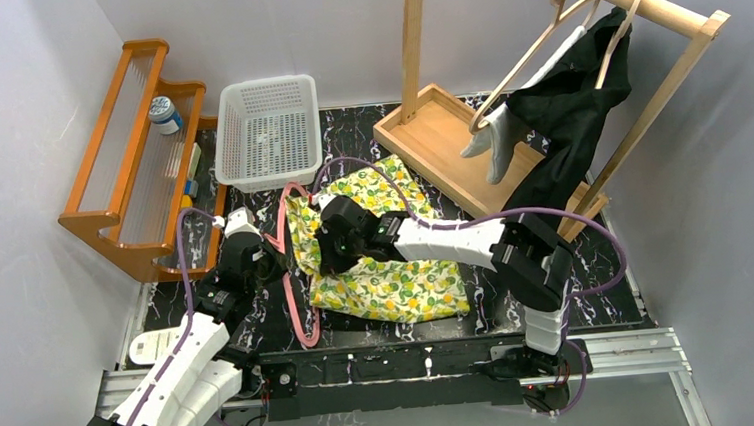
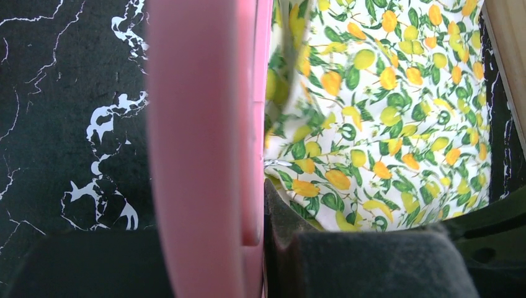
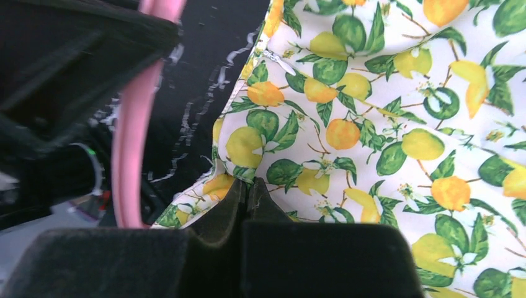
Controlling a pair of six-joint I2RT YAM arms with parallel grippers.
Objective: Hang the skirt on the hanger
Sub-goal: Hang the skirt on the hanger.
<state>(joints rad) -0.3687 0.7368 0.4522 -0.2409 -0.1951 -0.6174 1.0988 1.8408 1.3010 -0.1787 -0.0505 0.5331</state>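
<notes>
Slippage is the main worry. On the left, the left gripper (image 1: 244,260) has its fingers clenched on the pink hanger (image 2: 205,124), which sits low over the worktop (image 2: 62,93). The lemon-print skirt (image 1: 399,294) lies crumpled on the worktop between the two arms, its near edge just beside the hanger. Further right, the right gripper (image 3: 251,186) has its fingers pinched shut on a thin fold at the skirt's edge. So slight a pinch may catch only one layer or pull free when lifted. The waist could then miss the hanger's arm.
</notes>
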